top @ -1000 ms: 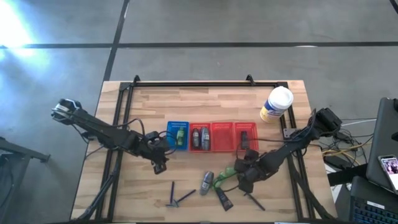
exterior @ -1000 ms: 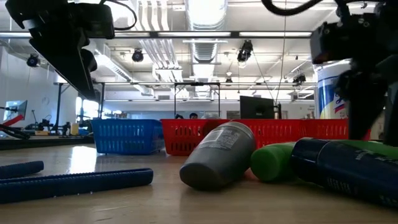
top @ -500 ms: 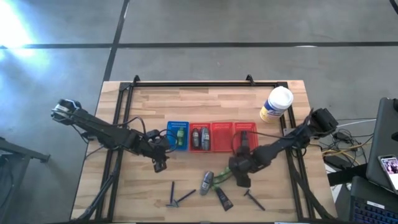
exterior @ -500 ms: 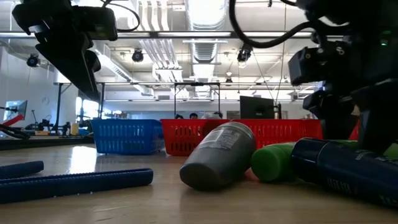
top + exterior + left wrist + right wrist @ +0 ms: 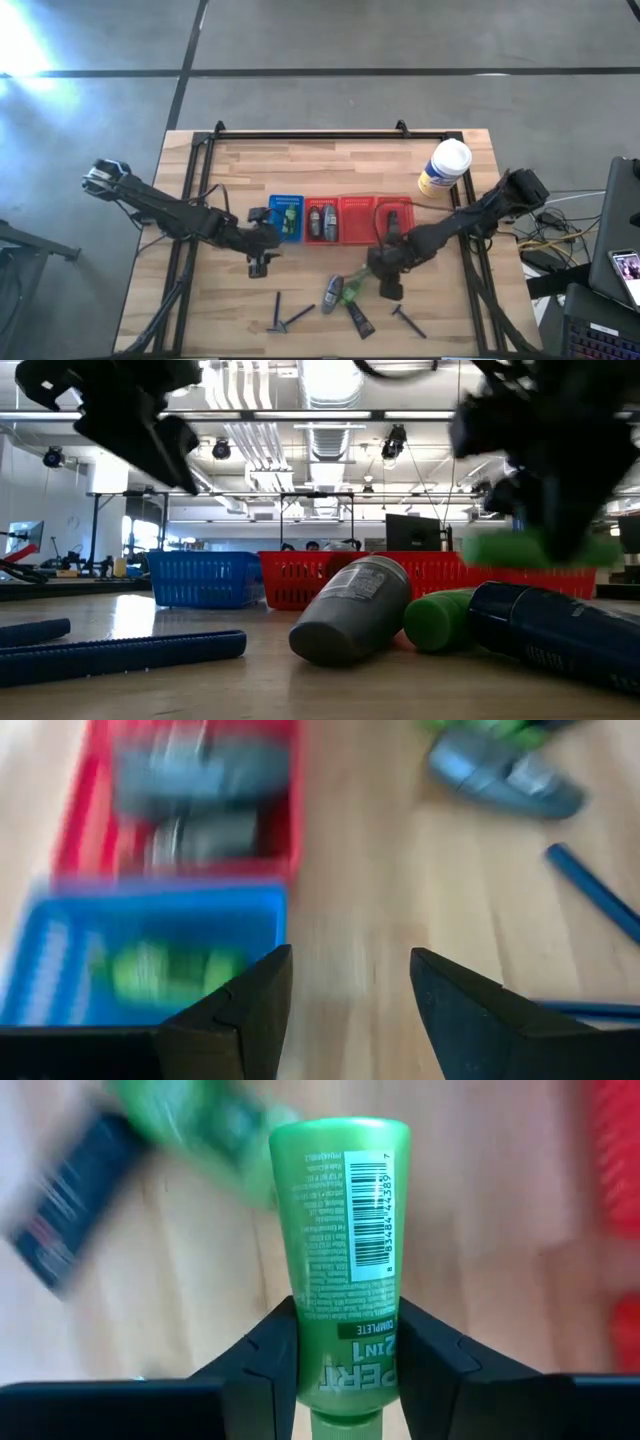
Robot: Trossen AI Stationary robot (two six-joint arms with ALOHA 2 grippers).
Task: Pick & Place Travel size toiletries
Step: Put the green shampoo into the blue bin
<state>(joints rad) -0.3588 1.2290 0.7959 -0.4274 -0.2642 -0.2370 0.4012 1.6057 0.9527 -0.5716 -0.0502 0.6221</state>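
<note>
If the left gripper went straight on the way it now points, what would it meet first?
Probably bare table: the left gripper, open and empty, points along the wood beside the blue basket and the red basket. Farther on lies a grey stick, though depth is unclear.

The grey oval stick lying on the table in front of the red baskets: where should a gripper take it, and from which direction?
Probably across the middle of the grey oval stick, coming straight down from above. It lies on its side on the bare wood, and its narrow width should fit between open fingers. A green bottle lies close on one side, so the fingers need care there.
</note>
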